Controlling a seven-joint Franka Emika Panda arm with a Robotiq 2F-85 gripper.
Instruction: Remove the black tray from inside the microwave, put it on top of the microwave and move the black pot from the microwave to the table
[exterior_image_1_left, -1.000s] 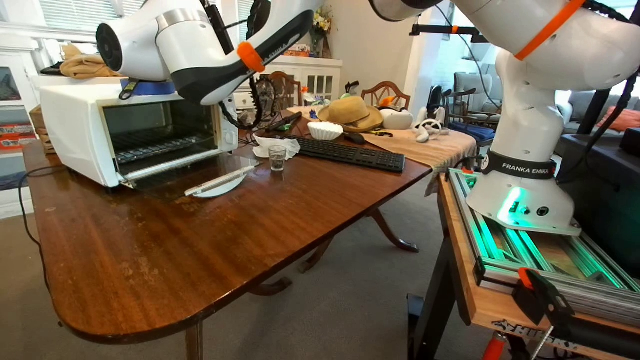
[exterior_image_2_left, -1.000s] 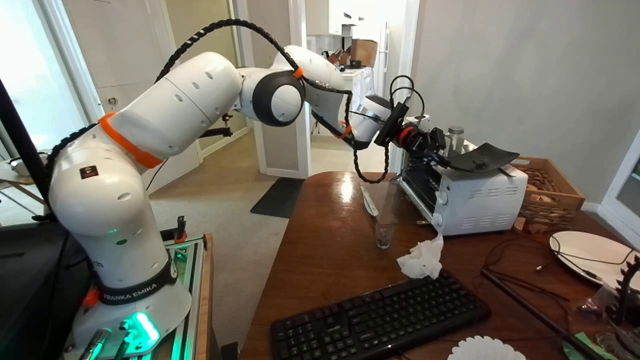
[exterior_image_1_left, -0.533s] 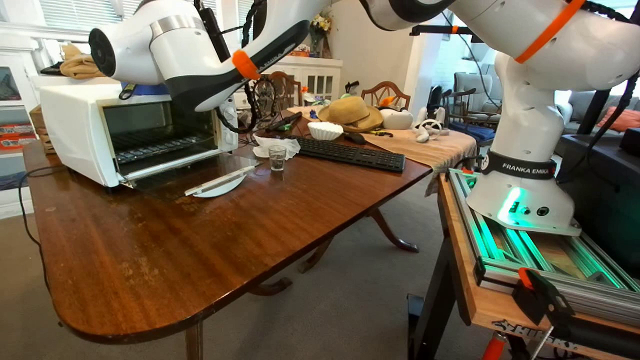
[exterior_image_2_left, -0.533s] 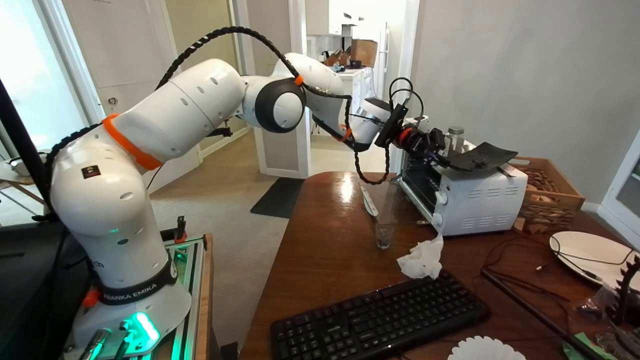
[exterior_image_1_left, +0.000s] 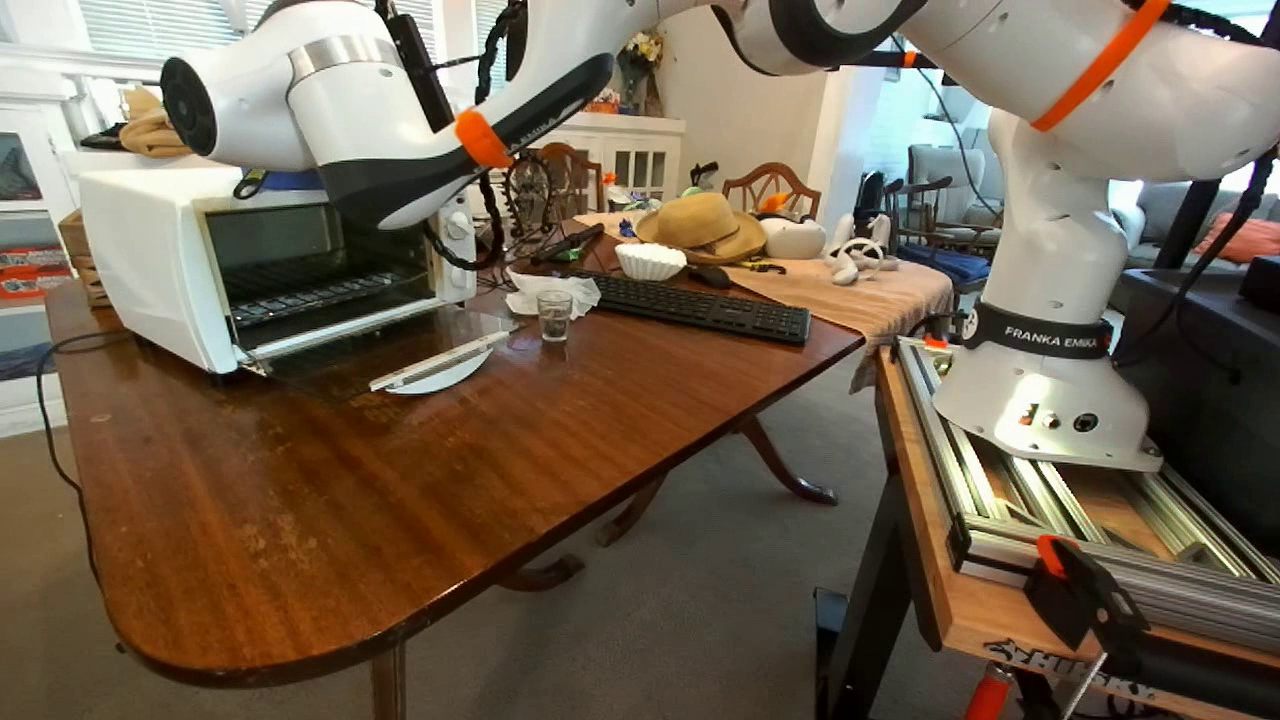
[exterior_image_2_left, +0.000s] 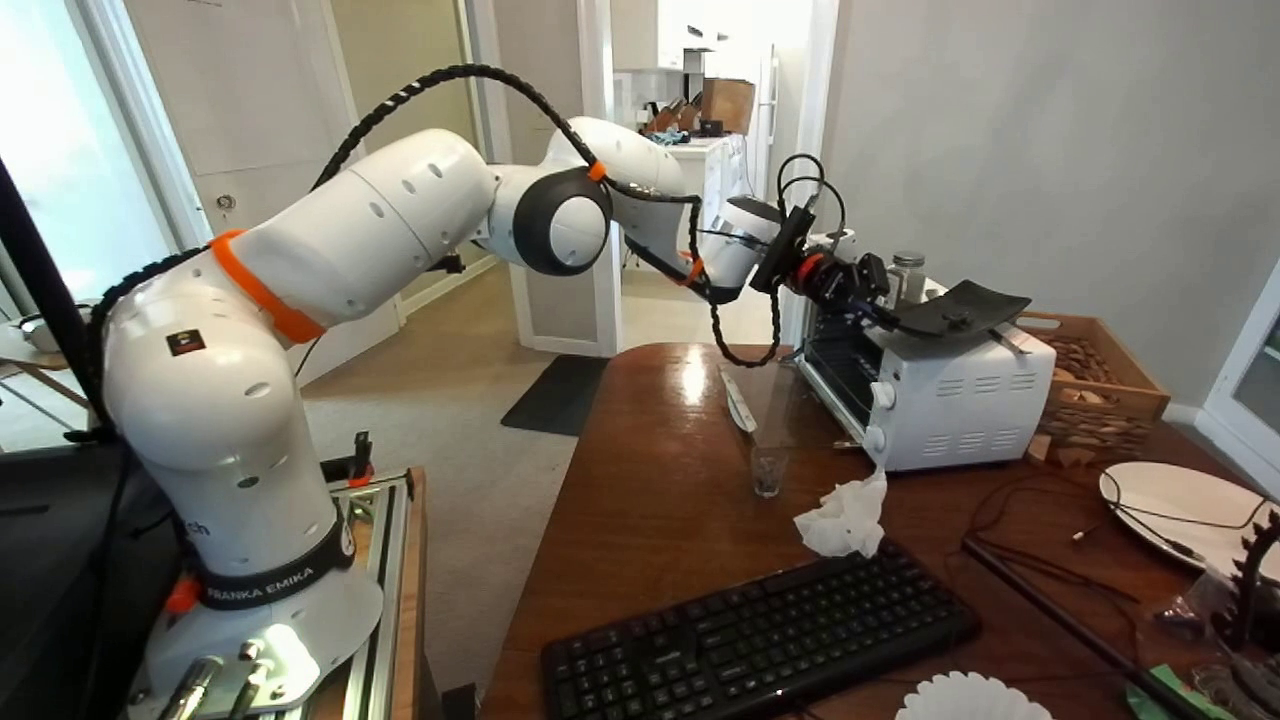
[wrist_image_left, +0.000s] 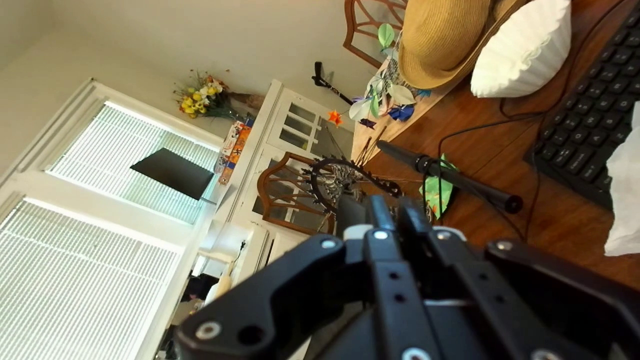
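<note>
The black tray (exterior_image_2_left: 965, 310) is a thin dark sheet, tilted above the right end of the microwave's top. My gripper (exterior_image_2_left: 888, 318) is shut on its near edge; whether the tray touches the top I cannot tell. In the wrist view the fingers (wrist_image_left: 397, 209) stand close together, and a grey strip of the tray (wrist_image_left: 349, 212) shows behind the left finger. The white microwave (exterior_image_1_left: 160, 260) also shows in an exterior view (exterior_image_2_left: 960, 410); its glass door is lowered and a rack is inside. The black pot is not visible. The reddish-brown table (exterior_image_1_left: 300, 500) carries the microwave.
A glass jar (exterior_image_2_left: 908, 278) stands on the microwave near the gripper. A pale utensil (exterior_image_1_left: 445, 376) lies by the door handle. A drinking glass (exterior_image_1_left: 555, 316), crumpled tissue (exterior_image_2_left: 845, 515) and keyboard (exterior_image_2_left: 770, 640) are in front. A wicker basket (exterior_image_2_left: 1105, 375) stands behind.
The arm's elbow has lowered slightly. The wrist and the tray have shifted a little, the tray slightly toward the microwave's front. The base light has changed from green to white. The grip looks unchanged.
</note>
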